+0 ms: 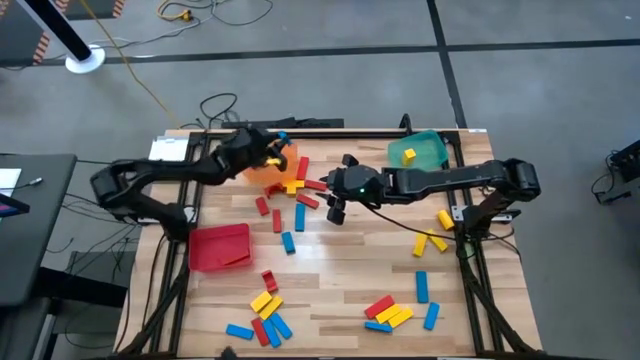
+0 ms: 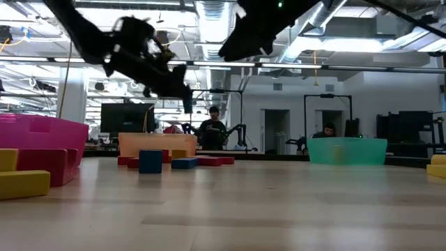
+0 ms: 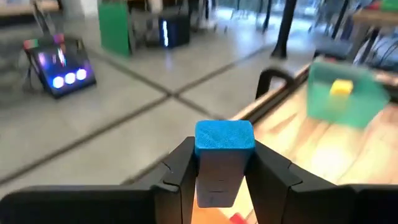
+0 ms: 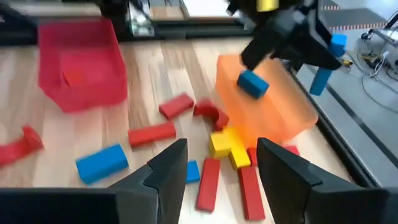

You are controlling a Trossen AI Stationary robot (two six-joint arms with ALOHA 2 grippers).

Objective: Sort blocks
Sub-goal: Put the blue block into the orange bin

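Two pincers are working over the far half of the wooden table (image 1: 330, 270). The left gripper (image 1: 272, 150) is hanging above the orange bin (image 1: 272, 172) at the far edge, and its fingers (image 3: 180, 171) are pinching a blue block (image 3: 224, 155) held upright between them. The right gripper (image 1: 338, 205) is hovering just beside that bin, toward the table's middle, with its fingers (image 4: 168, 171) spread apart and nothing between them.

Directly below and ahead of the right gripper a cluster of red blocks (image 4: 152, 132), a blue bar (image 4: 101, 163) and a yellow block (image 4: 222, 142) is lying against the foot of the orange bin. Another blue block (image 4: 252, 83) is showing against the orange bin's wall, right under the left gripper, though I cannot tell whether it is lying inside or falling. Beyond the loose red blocks, on the side away from the orange bin, the red bin (image 4: 79, 59) is sitting with one red piece in it.

Behind the right arm, at the far right corner, the green bin (image 1: 420, 150) is holding one yellow block (image 1: 409, 155). Nearer the front edge, well apart from both pincers, mixed heaps of blocks (image 1: 262, 318) and more blocks (image 1: 392, 312) are lying scattered, with a few yellow ones (image 1: 436, 238) at the right rail.

No readable writing is showing anywhere.
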